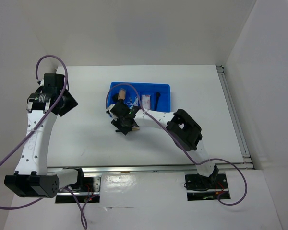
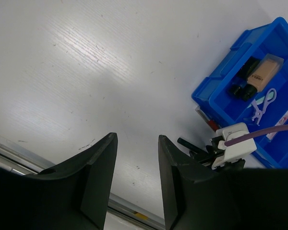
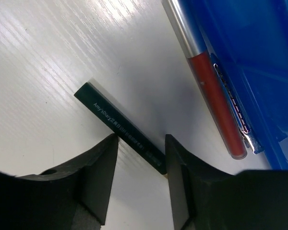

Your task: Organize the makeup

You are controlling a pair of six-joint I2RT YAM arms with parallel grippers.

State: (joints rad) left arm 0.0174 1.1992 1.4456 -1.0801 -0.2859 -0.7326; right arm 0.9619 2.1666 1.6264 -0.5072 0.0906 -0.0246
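A slim dark pencil point(image 3: 120, 125) with white lettering lies on the white table. It runs slantwise between the fingertips of my right gripper point(image 3: 141, 141), which is open and low over it. A red tube with a silver cap point(image 3: 212, 91) lies against the blue tray's outer wall point(image 3: 259, 57). In the top view my right gripper point(image 1: 126, 125) is at the tray's front left corner. The tray point(image 1: 164, 88) holds a tan stub point(image 1: 120, 93), a lilac-clear piece point(image 1: 132, 101), a pinkish packet point(image 1: 145, 100) and a black-tipped brush point(image 1: 157, 97). My left gripper point(image 2: 138, 139) is open and empty over bare table, far left point(image 1: 67, 103).
A metal rail point(image 1: 149, 167) runs along the table's near edge, another along the right side point(image 1: 235, 115). White walls close in the back and sides. A purple cable point(image 1: 149, 120) trails over the right arm. In the left wrist view the tray point(image 2: 221, 79) is at the right.
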